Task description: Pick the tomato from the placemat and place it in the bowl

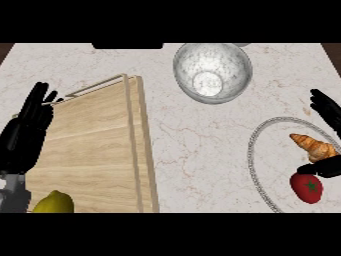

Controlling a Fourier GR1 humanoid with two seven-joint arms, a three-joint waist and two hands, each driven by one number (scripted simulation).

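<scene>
Head view takes in a pale marbled worktop (pixel 195 150) reaching from edge to edge. Largest on it is a light wooden board (pixel 92 150) left of centre, running from mid-picture to the lower edge, with a raised lip along its right side. Next comes the round placemat (pixel 260 165) at the right, pale with a grey patterned rim, partly cut off by the picture's edge. Near the top, right of centre, stands the silvery bowl (pixel 212 72), nothing inside it, well apart from the placemat.

At the far left, the left hand (pixel 27 132) rests open, fingers straight and pointing up the picture, holding nothing. Over the placemat's right side, the right hand (pixel 335 132) is open too, fingers straight and thumb reaching inward just above the tomato; it grips nothing.

A croissant (pixel 313 146) lies on the placemat, the red tomato (pixel 306 187) just below it. A yellow lemon (pixel 52 203) sits at the board's lower left.
</scene>
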